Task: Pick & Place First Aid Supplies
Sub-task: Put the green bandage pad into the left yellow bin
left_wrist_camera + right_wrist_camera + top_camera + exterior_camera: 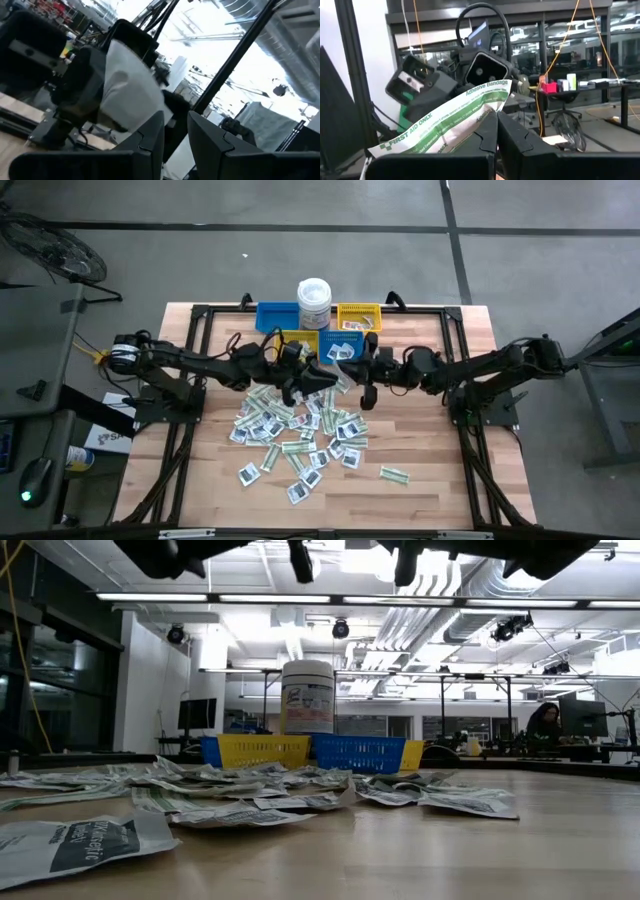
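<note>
A: Wooden table [430,500] under a workshop ceiling. Stock count?

B: Packets [295,435]: dozens, loose in one heap at mid-table, too overlapped for an exact tally. White squares and green-and-white strips are mixed, long axes pointing every way. One strip [394,474] lies apart toward the near right.

A: Containers?

B: One white tub [313,302] at the far edge. Blue bins: two [277,315]. Yellow bins: two [359,315] (all clustered beside the tub).

A: Grippers?

B: Right gripper [496,131] is clamped on an adhesive bandage strip [447,122], held above the heap, its long axis running crosswise to the fingers. Left gripper [175,135] faces it nearby, jaws slightly apart; a white packet [127,97] shows just beyond its fingers, grip uncertain.
</note>
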Available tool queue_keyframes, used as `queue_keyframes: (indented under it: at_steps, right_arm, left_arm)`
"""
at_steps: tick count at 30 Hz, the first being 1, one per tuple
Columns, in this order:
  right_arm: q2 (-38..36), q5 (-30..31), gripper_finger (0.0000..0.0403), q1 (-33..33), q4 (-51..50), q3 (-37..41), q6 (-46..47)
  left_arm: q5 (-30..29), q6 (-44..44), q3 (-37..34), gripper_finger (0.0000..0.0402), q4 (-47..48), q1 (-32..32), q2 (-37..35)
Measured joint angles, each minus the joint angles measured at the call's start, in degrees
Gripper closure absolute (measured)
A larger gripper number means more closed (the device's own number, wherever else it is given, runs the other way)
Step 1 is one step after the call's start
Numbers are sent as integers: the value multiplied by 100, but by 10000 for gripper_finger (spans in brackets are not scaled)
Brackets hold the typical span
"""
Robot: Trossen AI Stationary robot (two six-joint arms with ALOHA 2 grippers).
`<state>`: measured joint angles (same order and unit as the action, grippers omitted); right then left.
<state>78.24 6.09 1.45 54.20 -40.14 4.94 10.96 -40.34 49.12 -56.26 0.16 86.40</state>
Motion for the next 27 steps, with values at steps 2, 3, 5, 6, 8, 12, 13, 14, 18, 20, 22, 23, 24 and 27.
queue_keyframes:
  at_steps: [2, 3, 5, 6, 8, 12, 13, 14, 18, 20, 22, 23, 24, 27]
  right_arm:
    - [0, 2, 403, 2, 135, 0, -7]
    - [0, 3, 403, 2, 182, 0, -7]
    - [0, -15, 403, 2, 275, 0, -7]
    - [0, -36, 403, 2, 310, 0, -7]
    - [0, -44, 403, 2, 364, -2, -9]
    - [0, -21, 403, 2, 351, -2, -82]
    - [0, -22, 403, 2, 348, -2, -90]
    - [0, -22, 403, 2, 350, -2, -90]
    - [0, -45, 403, 2, 79, -180, -123]
    - [19, -63, 403, 2, -226, -368, -236]
    - [51, -67, 403, 2, -486, -515, -305]
    - [59, -62, 403, -2, -590, -567, -353]
    - [79, -51, 403, -7, -671, -610, -377]
    - [85, -43, 403, -43, -725, -632, -377]
  left_arm:
    - [6, 0, 6, 315, 169, -8, 7]
    - [4, -1, 2, 315, 199, -13, 21]
    - [-59, 1, 2, 315, 207, -15, 14]
    - [-113, 1, 4, 315, 264, -15, 2]
    - [-148, 1, 3, 315, 341, -15, 9]
    - [-155, 1, 2, 315, 242, -15, 7]
    - [-171, 1, 2, 315, 245, -15, 5]
    - [-207, 1, 2, 315, 263, -15, 7]
    - [-278, 1, 2, 315, 261, -15, 7]
    - [-279, 0, 2, 315, 262, -15, 7]
    - [-279, 1, 2, 315, 243, -15, 7]
    - [-277, 1, 2, 315, 241, -15, 7]
    - [-270, 1, 2, 315, 241, -15, 7]
    - [-206, -1, 2, 315, 224, -15, 7]
